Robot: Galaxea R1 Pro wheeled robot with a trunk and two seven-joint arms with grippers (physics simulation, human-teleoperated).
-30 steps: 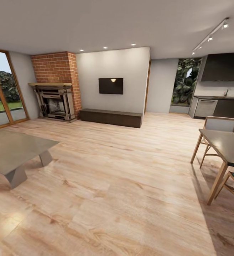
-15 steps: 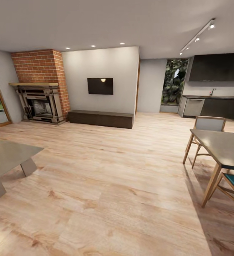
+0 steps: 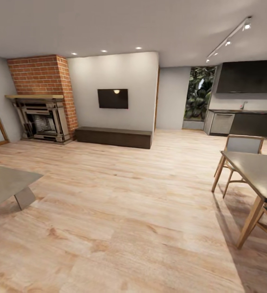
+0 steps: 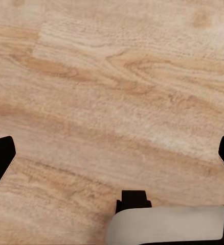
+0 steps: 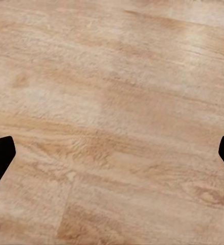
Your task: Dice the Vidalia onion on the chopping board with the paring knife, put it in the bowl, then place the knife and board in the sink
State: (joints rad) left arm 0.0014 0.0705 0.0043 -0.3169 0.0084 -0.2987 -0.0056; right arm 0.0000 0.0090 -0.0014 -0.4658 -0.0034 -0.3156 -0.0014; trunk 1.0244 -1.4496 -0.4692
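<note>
Far off, the countertop ran dark along the kitchen wall at the head view's right, with what looked like a tap (too small to be sure) rising from it, well beyond the dining table and its chairs. Nearer the middle stood a wall-mounted screen above a low bench, beside a brick fireplace. Both wrist views looked down on bare wood floor, where the left gripper and right gripper each had fingertips spread wide, holding nothing.
</note>
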